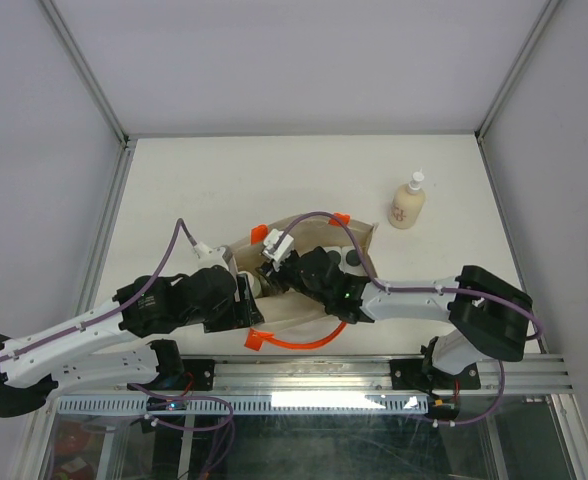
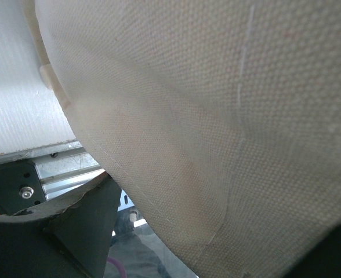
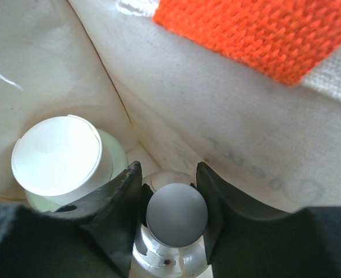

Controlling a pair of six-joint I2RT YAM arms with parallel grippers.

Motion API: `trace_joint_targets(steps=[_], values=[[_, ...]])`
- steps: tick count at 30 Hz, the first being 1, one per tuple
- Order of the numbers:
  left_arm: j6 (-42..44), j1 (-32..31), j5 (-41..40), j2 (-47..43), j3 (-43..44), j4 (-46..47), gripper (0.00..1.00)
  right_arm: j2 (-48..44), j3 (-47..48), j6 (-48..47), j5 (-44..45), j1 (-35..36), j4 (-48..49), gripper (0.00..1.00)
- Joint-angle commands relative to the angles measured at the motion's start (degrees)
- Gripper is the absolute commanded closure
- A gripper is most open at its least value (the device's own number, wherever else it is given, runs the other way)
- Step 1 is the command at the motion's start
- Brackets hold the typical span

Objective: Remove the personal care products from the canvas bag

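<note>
The canvas bag (image 1: 359, 240) stands open at the table's near middle, with orange handles (image 1: 294, 342). My right gripper (image 3: 169, 174) is down inside it, its jaws closing on the grey cap of the shiny silver bottle (image 3: 176, 215). A bottle with a round white cap (image 3: 57, 155) stands just to its left. In the top view a dark-capped bottle (image 1: 352, 261) shows in the bag. The cream bottle with pointed nozzle (image 1: 407, 203) stands on the table outside the bag. My left gripper (image 1: 246, 298) is at the bag's left wall, jaws apart, with canvas (image 2: 217, 116) filling its view.
The white table (image 1: 224, 180) is walled by grey panels at the back and both sides. A metal rail (image 1: 304, 375) runs along the near edge by the arm bases. In the top view the right arm's wrist (image 1: 319, 270) covers much of the bag's opening.
</note>
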Motion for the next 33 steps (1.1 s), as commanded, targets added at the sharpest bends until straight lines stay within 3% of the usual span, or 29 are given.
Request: trace_joint_targets(steps=[1,4,7,8,15,22,33], values=[[1.22,-0.21,-0.32,-0.03,0.23,-0.15,0.34,0.78,-1.41,-1.66,-1.11,-0.54,3.46,0.69],[1.22,-0.23,-0.58,-0.09,0.38,-0.12,0.34,-0.91,0.05,-2.72,-1.18,-0.66,2.01,0.87],[0.88,-0.25,-0.99,-0.22,0.38,-0.12,0.35,-2.46,4.55,-3.25,-1.67,-0.61,-4.91,0.87],[0.83,-0.25,-1.10,-0.31,0.39,-0.08,0.34,-2.97,5.62,-4.76,-2.95,-0.62,-6.44,1.00],[0.59,-0.24,-1.54,-0.27,0.39,-0.03,0.34,-6.76,12.59,-2.42,-3.27,-0.62,-14.05,1.00],[0.63,-0.21,-2.03,0.45,0.86,0.98,0.34,-11.67,18.25,3.33,2.58,-0.55,-21.28,1.00],[1.57,-0.25,-2.22,1.48,1.68,2.03,0.34,-15.77,34.29,11.44,13.35,-0.57,-44.33,1.00]])
